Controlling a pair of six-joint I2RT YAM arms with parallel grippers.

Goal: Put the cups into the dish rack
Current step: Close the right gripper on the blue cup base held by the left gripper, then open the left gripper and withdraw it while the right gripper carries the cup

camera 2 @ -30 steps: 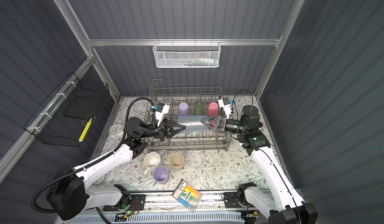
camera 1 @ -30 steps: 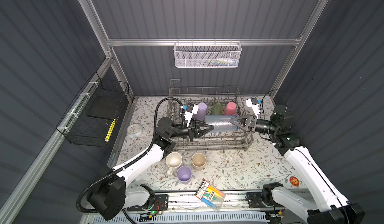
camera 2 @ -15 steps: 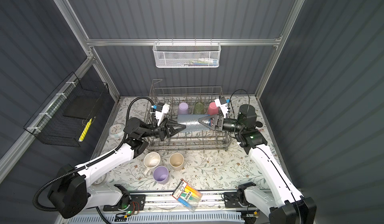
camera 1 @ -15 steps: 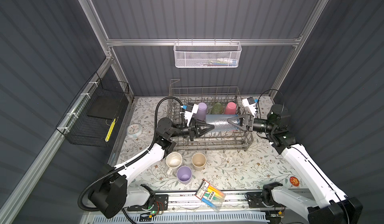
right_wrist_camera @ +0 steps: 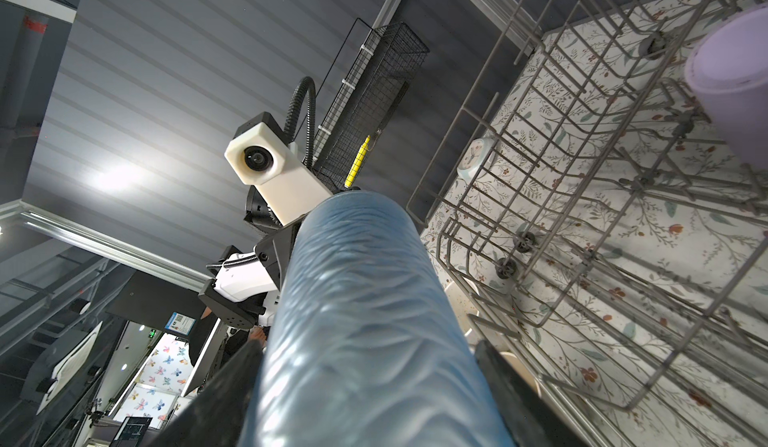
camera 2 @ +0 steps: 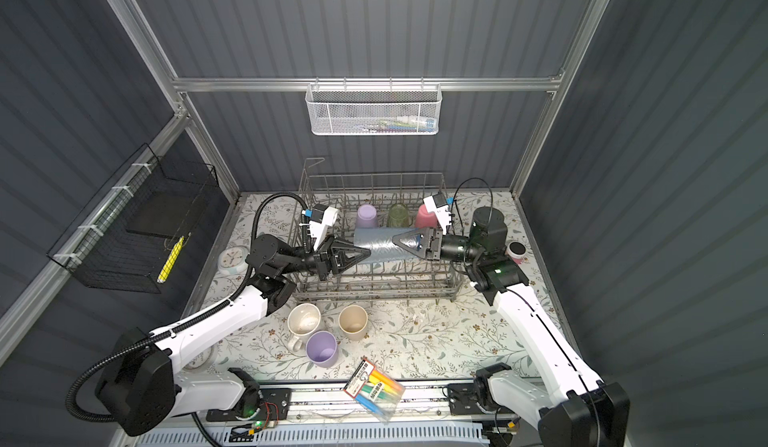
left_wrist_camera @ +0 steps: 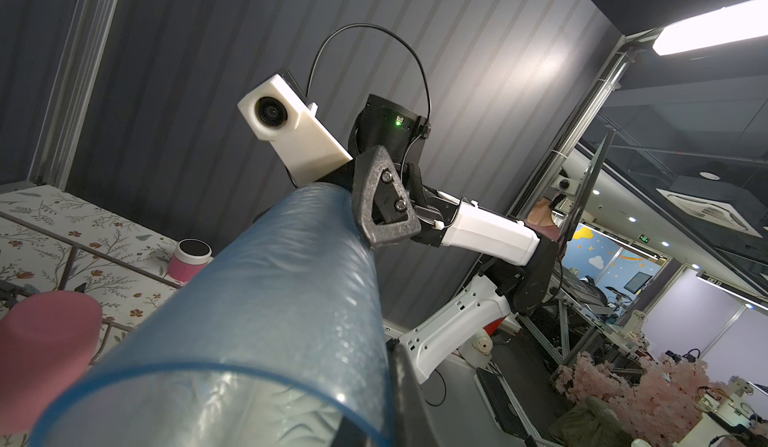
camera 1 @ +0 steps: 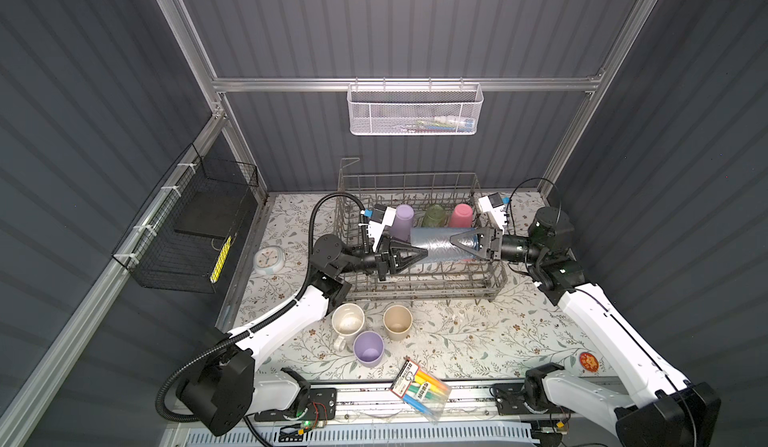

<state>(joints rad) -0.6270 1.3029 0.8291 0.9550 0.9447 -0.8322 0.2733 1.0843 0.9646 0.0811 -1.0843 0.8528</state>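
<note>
A translucent blue cup [camera 1: 436,243] [camera 2: 380,245] hangs on its side above the dish rack [camera 1: 415,295]. My left gripper [camera 1: 424,253] [left_wrist_camera: 382,424] is shut on its rim wall, one finger inside. My right gripper [camera 1: 453,239] [right_wrist_camera: 365,403] stands open around the cup's closed end, fingers [right_wrist_camera: 511,391] close beside its walls. Lilac [camera 1: 402,220], green [camera 1: 434,215] and pink [camera 1: 461,215] cups stand upside down in the rack's back row. A cream mug [camera 1: 348,320], a beige cup [camera 1: 397,320] and a lilac cup [camera 1: 368,347] stand on the table in front. A small pink object with a black top stands past the rack's right end.
A clear pack of markers [camera 1: 419,389] lies at the table's front edge. A small round clock [camera 1: 269,256] lies left of the rack. A black wire basket [camera 1: 187,224] hangs on the left wall and a white mesh basket [camera 1: 415,110] on the back rail.
My right gripper has moved left over the rack onto the blue cup's closed end, and its jaws have narrowed around it. The left gripper has held the cup still.
</note>
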